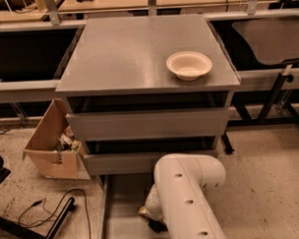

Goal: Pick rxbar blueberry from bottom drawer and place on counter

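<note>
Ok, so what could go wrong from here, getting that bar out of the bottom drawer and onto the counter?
1. The pincer is low in the bottom drawer, mostly hidden behind the white arm. The rxbar blueberry cannot be made out, so a weak grip might go unnoticed.
2. Rising, the arm could bump the drawer front just above.
3. The white bowl sits on the counter; placing near it might knock it.
</note>
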Motion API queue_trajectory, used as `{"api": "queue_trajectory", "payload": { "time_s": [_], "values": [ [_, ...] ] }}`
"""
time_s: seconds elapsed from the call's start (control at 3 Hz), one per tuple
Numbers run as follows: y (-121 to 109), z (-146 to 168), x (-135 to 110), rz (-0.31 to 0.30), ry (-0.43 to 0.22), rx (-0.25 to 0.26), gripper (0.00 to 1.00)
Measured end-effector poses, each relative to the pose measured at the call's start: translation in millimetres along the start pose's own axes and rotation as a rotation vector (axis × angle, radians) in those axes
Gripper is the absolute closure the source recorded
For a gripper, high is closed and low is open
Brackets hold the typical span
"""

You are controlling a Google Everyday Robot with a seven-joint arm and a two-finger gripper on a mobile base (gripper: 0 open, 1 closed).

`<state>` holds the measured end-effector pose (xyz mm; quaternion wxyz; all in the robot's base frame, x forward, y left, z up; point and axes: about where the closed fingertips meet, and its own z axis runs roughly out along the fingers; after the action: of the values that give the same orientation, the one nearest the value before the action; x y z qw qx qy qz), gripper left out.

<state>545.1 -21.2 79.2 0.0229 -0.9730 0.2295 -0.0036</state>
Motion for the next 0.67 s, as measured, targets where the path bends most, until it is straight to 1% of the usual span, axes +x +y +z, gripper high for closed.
{"api": "queue_trajectory", "payload": {
  "time_s": [0.67],
  "values": [
    [-0.1, -1.9, 0.0, 0.0, 0.0, 0.0, 0.7]
  ]
}}
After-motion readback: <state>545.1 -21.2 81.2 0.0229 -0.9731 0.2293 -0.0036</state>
